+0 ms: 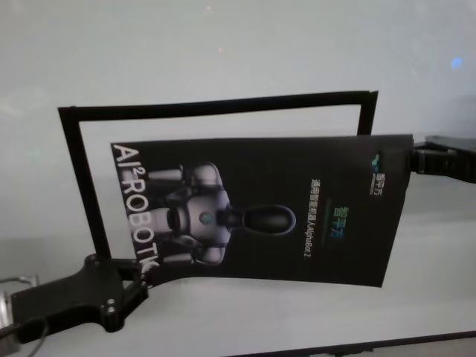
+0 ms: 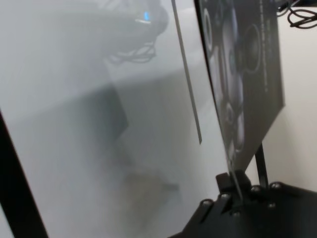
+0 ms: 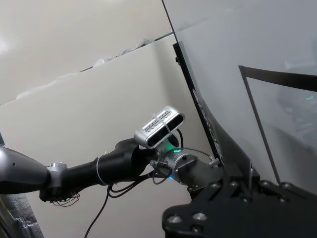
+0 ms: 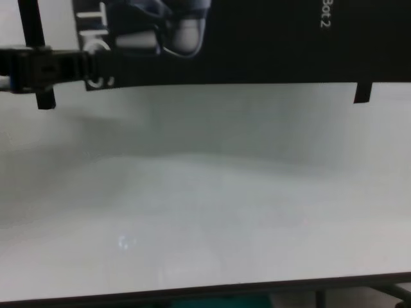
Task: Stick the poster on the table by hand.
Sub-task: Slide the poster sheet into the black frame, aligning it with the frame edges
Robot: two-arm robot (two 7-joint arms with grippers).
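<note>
The black glossy poster (image 1: 282, 216), with a grey-white robot picture and white lettering, hangs a little above the white table (image 1: 223, 44), stretched between both grippers. My left gripper (image 1: 137, 286) is shut on its near left corner; the left wrist view shows the fingers (image 2: 237, 191) pinching the sheet's edge (image 2: 247, 74). My right gripper (image 1: 411, 158) is shut on the poster's far right corner. In the right wrist view the poster (image 3: 205, 121) runs edge-on from that gripper (image 3: 247, 173). The chest view shows the poster's lower edge (image 4: 257, 51) and the left gripper (image 4: 58, 67).
Narrow black tape strips (image 1: 216, 105) form a partial frame on the table behind and left of the poster; two strip ends show in the chest view. The table's dark front edge (image 4: 192, 296) is near. My left arm with its wrist camera (image 3: 161, 126) shows in the right wrist view.
</note>
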